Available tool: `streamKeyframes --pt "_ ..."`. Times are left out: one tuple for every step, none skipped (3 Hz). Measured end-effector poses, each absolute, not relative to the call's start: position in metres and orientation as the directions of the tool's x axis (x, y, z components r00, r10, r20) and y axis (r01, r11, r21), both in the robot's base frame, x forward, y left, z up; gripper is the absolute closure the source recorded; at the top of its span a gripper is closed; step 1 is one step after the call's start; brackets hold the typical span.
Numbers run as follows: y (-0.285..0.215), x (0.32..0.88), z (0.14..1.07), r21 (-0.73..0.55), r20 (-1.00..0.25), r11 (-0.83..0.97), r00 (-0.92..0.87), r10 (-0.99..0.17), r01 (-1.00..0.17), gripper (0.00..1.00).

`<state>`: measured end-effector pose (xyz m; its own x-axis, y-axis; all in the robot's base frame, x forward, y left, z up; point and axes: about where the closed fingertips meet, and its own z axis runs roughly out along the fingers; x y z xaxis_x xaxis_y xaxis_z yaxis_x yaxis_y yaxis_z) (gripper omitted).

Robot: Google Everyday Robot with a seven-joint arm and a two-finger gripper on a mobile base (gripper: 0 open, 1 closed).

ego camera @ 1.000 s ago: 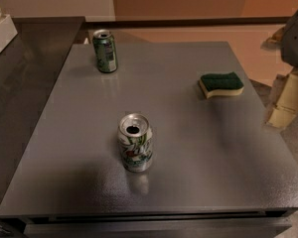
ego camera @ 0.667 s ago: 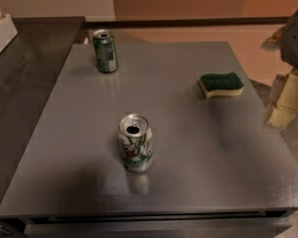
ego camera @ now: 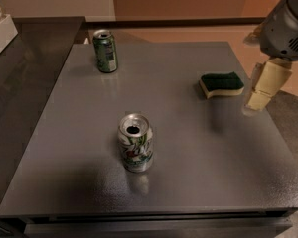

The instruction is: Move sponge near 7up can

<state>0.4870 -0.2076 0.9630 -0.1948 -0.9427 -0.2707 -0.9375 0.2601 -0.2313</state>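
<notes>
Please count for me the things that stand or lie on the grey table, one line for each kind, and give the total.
Drink cans: 2, the 7up can in front and the all-green can at the back left.
Sponges: 1, the sponge at the right.
Total: 3 on the table.
The gripper hangs just right of the sponge and is not counted.

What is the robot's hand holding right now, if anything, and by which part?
Nothing is held. The hand hangs at the right edge of the table, apart from the sponge.

Dark green can (ego camera: 105, 51) upright, far left; grey table (ego camera: 188, 152)
</notes>
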Motion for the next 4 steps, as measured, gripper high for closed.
streamKeyframes --pt "-0.201 0.525 0.951 -0.226 -0.3 0.245 -0.172 -0.938 -0.943 0.0" --pt "-0.2 0.56 0.938 -0.217 -0.321 0.237 -0.16 -0.933 -0.947 0.0" --pt "-0.2 0.587 0.916 -0.186 -0.325 0.23 -0.162 -0.932 -0.955 0.0" --pt "-0.201 0.599 0.895 -0.15 -0.318 0.225 -0.168 -0.933 -0.963 0.0"
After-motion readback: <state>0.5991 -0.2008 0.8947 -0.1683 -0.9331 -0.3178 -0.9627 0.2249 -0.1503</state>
